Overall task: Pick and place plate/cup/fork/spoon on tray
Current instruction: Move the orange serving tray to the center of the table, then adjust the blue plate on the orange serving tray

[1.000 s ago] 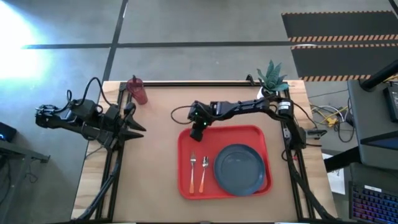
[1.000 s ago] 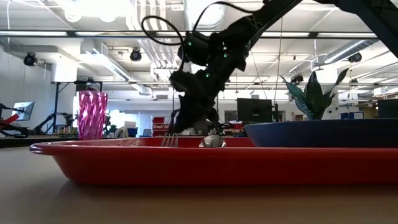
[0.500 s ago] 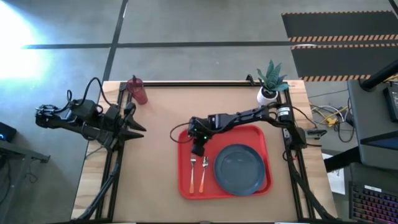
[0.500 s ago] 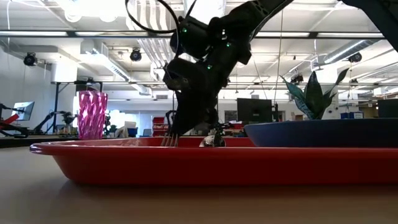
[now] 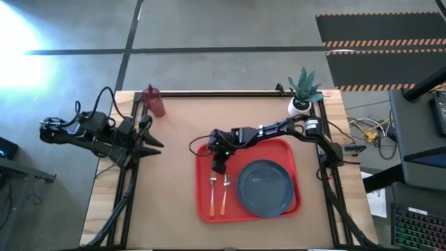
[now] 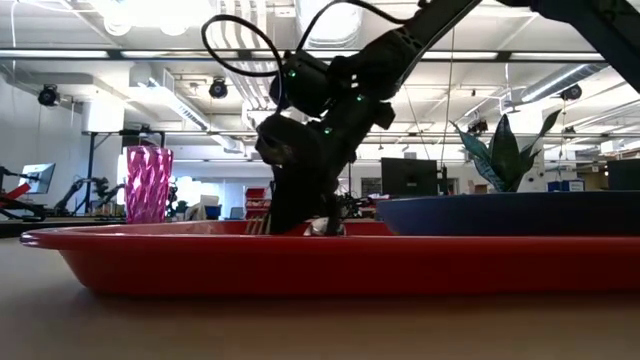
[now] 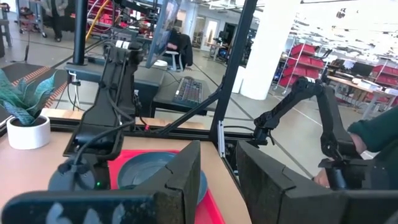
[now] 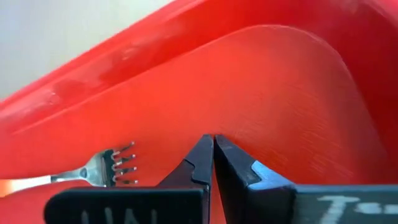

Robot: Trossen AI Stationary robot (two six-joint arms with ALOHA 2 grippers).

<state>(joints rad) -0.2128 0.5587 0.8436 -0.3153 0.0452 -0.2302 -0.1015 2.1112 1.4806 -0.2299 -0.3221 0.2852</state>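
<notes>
Red tray (image 5: 293, 150): holds plate (image 5: 265, 188), fork (image 5: 212, 192), spoon (image 5: 225, 192). Cup (image 5: 154, 102) at worktop's far left corner. Right tool (image 5: 219, 166): fingers together (apparently pressing the tray floor). Left tool (image 5: 155, 143): fingers apart, parked left.

Strong white glare washed out the floor beyond the left arm (image 5: 83, 132) in the overhead shot. Ceiling strip lights (image 6: 150, 12) burned bright above the backlit, silhouetted right arm (image 6: 330, 90). Close to its lens, the red tray (image 8: 261, 87) appeared soft and slightly blurred.
</notes>
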